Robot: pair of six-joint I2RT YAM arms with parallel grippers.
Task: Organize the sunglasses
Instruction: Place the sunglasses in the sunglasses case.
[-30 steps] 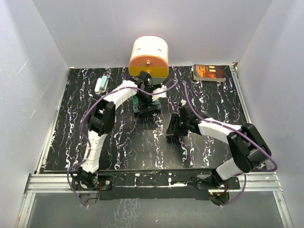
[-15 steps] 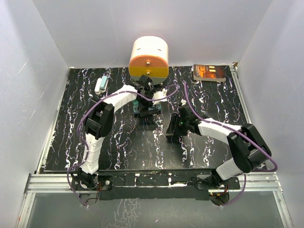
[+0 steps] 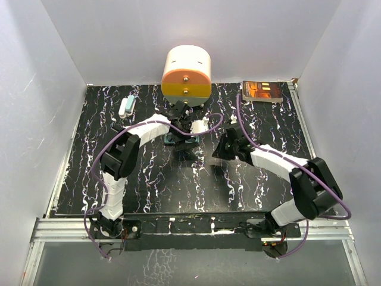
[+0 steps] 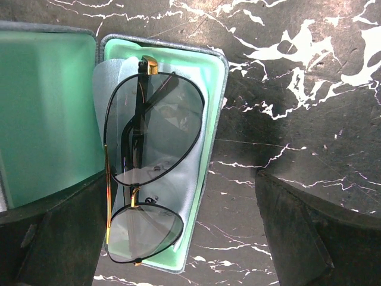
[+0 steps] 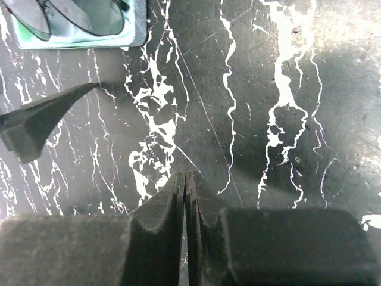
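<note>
A small pair of dark sunglasses with a thin black frame and gold hinges (image 4: 149, 173) lies folded inside the open grey-blue rectangular case with a teal lining (image 4: 218, 89). It rests on a flat light-blue cloth (image 4: 189, 179) in the half of the case nearer the middle of the left wrist view; the other half shows bare teal lining. The case sits on the black, white-veined marble worktop (image 3: 89, 149), toward the back centre. The left fingers (image 4: 53, 238) hang over the case, spread wide apart and grasping nothing, one on each side of the glasses. The right fingers (image 5: 161, 202) are clenched together on nothing, over bare worktop just beside the case. At the back stand a cream and orange cylinder (image 3: 186, 74), a brown book (image 3: 262, 90) and a small white-and-teal object (image 3: 126, 106).
</note>
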